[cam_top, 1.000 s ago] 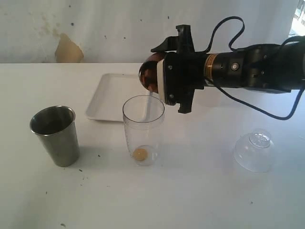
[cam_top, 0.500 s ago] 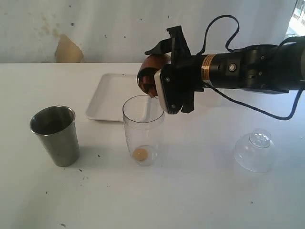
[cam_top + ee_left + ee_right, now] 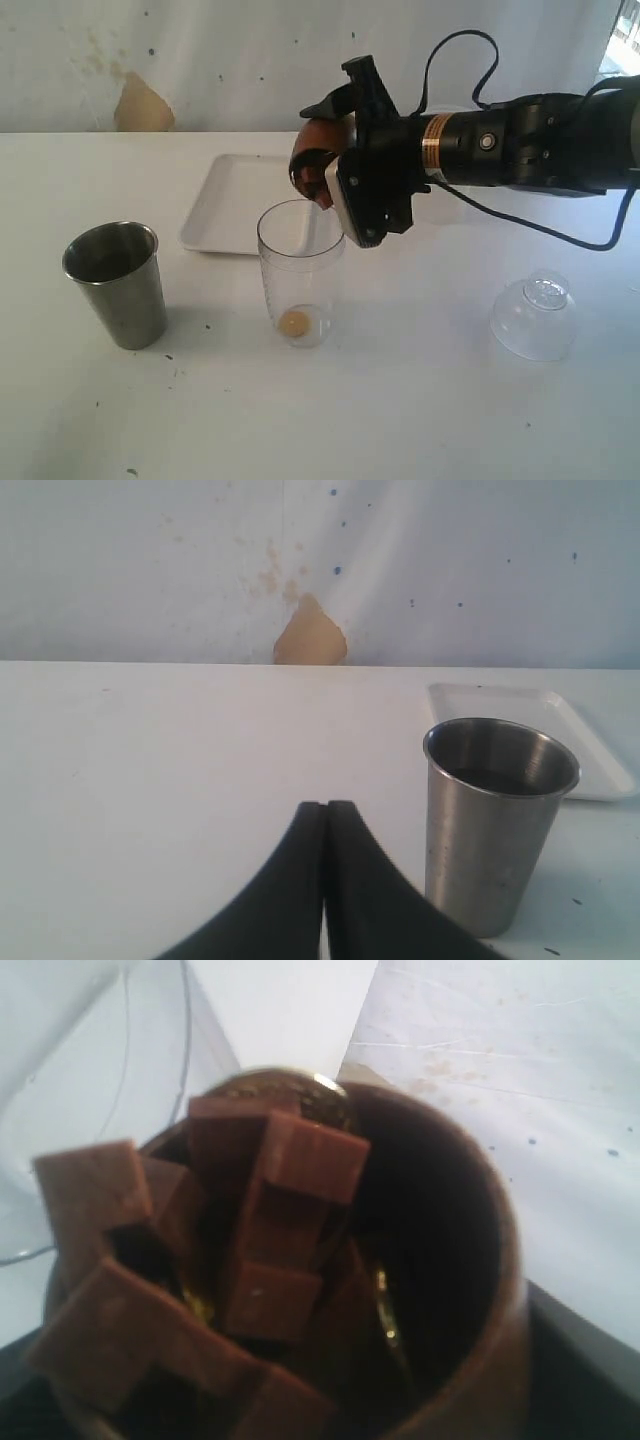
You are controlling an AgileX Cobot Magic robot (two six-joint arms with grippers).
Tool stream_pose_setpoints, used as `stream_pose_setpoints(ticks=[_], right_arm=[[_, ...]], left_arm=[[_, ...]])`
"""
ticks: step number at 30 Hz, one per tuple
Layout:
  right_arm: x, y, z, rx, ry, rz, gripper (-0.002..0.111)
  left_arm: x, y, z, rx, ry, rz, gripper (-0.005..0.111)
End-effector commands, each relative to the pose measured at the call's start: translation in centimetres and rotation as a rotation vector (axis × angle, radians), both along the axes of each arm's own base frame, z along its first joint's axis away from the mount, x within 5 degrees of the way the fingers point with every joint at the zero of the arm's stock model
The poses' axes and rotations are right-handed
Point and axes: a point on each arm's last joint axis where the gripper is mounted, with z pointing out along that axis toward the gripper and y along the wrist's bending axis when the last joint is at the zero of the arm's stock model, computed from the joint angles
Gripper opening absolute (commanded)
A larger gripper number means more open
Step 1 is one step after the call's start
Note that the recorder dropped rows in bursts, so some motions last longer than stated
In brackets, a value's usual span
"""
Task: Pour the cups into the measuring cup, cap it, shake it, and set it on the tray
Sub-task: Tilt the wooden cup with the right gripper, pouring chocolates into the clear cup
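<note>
My right gripper [image 3: 335, 165] is shut on the brown wooden cup [image 3: 312, 150], held tipped on its side just above and behind the rim of the clear measuring cup [image 3: 300, 270]. In the right wrist view the wooden cup [image 3: 440, 1260] fills the picture, with brown chocolate pieces [image 3: 270, 1220] and gold-wrapped bits inside. One tan piece lies at the measuring cup's bottom. The steel tumbler [image 3: 115, 285] stands upright at the left; it also shows as the tumbler [image 3: 495, 820] beside my left gripper [image 3: 325, 806], which is shut and empty. The white tray [image 3: 235, 205] lies behind the measuring cup.
A clear dome lid [image 3: 535, 315] rests on the table at the right. A pale wall with a tan patch [image 3: 140, 105] bounds the table's far edge. The right arm and its black cable reach in from the right.
The right gripper has rolled, tilting the wooden cup further over the measuring cup. The tumbler, lid and tray have stayed put.
</note>
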Motion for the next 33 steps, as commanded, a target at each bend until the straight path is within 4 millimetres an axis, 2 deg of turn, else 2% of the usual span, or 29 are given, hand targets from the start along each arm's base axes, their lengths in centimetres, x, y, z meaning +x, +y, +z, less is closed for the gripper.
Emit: stream_pose_setpoints(ticks=[1,22,27,33], right_arm=[[-0.03,0.14,0.79,-0.005,-0.046,0.023,0.0],[-0.22,0.54,1.08,0.001,-0.088,0.073,0.0],[-0.23,0.57,1.06,-0.06,-0.14,0.099,0.0],[-0.3,0.78,1.1,-0.051,-0.138,0.101,0.0]], left_arm=[[-0.01,0.0,0.01,0.002,-0.014,-0.001,0.0],[-0.01,0.0,0.01,0.002,-0.014,-0.001,0.0],[-0.01,0.0,0.01,0.002,-0.014,-0.001,0.0],[-0.01,0.0,0.01,0.002,-0.014,-0.001,0.0]])
